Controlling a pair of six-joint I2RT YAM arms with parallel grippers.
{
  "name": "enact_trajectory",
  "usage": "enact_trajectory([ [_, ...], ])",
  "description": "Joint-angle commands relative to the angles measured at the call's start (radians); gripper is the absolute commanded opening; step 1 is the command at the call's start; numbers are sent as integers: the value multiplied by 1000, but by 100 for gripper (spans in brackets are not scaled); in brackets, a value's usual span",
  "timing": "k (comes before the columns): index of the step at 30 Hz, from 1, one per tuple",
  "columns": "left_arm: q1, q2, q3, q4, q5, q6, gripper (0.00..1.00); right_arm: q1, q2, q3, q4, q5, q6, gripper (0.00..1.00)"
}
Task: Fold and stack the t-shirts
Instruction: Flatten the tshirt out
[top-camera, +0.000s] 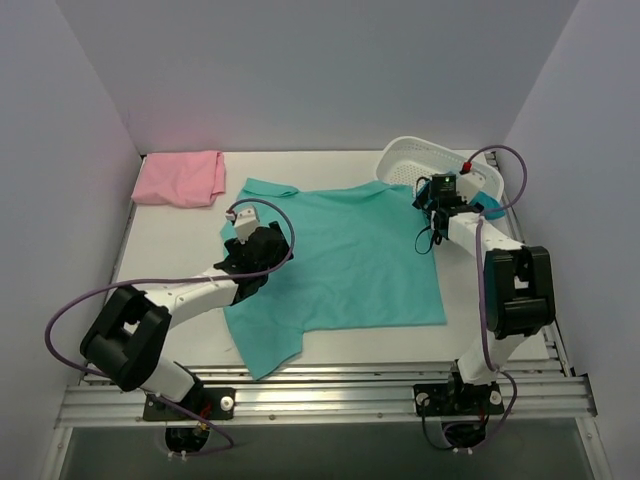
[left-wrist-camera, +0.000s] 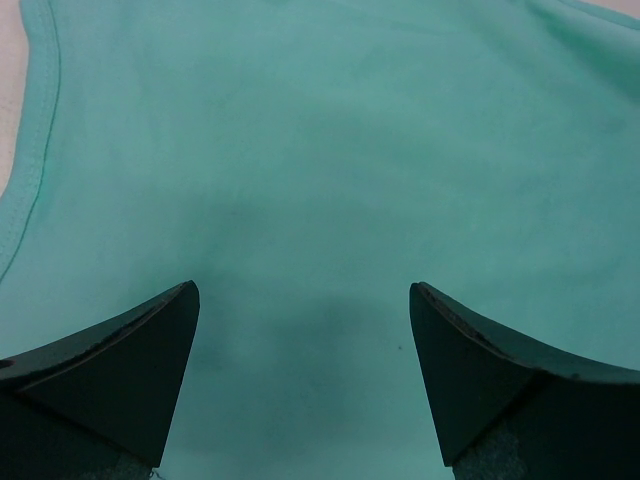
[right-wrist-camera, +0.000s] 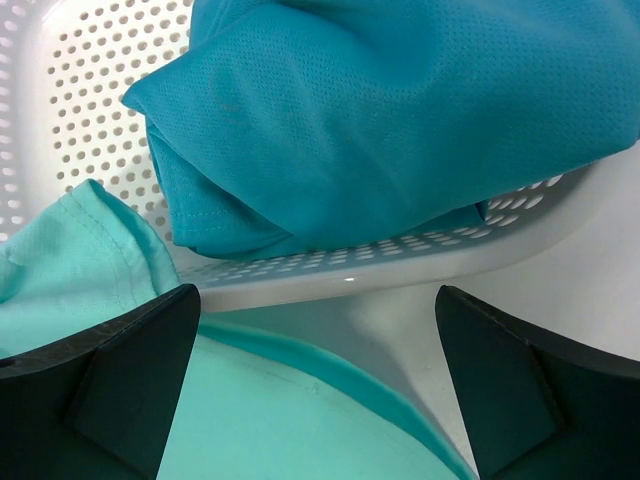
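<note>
The left hand (left-wrist-camera: 303, 300) is released: in its wrist view the two dark fingers (left-wrist-camera: 140, 365) stand wide apart with nothing between them, poised low over smooth cloth. That cloth is the light mint-green t-shirt (top-camera: 350, 260), spread nearly flat across the middle of the table (top-camera: 170, 250). The overhead view puts this hand over the shirt's left part, between the two sleeves. A stitched hem runs down the left side of the wrist view. I judge it is placed there to pinch up the cloth for a fold.

The right hand (right-wrist-camera: 315, 300) is likewise released, its fingers parted and holding nothing. It hovers at the shirt's far right corner, where a lip of mint cloth rides up against the rim of the white mesh basket (right-wrist-camera: 400, 270). That hand probably sits there because the corner must be drawn away from the basket before the shirt can be folded cleanly.

Inside the basket lies the darker teal t-shirt (right-wrist-camera: 400, 120), bunched and unfolded, so its turn has not yet come. Well apart from both arms, in the far left corner of the table, the pale pink t-shirt (top-camera: 180, 178) lies in a compact, roughly folded bundle. That looks like the place for the stack, and on that reading about one shirt of three is done. No fold of the mint one has yet been made.
</note>
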Motion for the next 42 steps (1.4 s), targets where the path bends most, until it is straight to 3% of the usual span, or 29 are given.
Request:
enact_trajectory([
  [1, 7, 21, 31, 98, 35, 23, 95, -1, -33, -27, 3, 18, 11, 99],
  [13, 16, 41, 13, 128, 46, 49, 95, -81, 188, 124, 43, -23, 6, 94],
  [16, 27, 38, 11, 132, 46, 56, 95, -122, 235, 158, 58, -69, 5, 74],
  [17, 30, 38, 13, 132, 49, 57, 94, -130, 250, 161, 63, -80, 6, 47],
  [19, 39, 39, 10, 140, 55, 57, 94, -150, 260, 163, 75, -103, 17, 19],
  [20, 41, 41, 7, 143, 58, 57, 94, -154, 263, 161, 75, -104, 23, 0],
  [28, 45, 53, -3, 168, 98, 49, 93, -157, 125, 85, 95, -52, 48, 0],
  [39, 45, -13, -39, 178, 124, 46, 93, -179, -61, 292, -187, 124, -34, 0],
  [42, 44, -24, -47, 185, 135, 45, 93, -197, -121, 283, -216, 164, -72, 0],
])
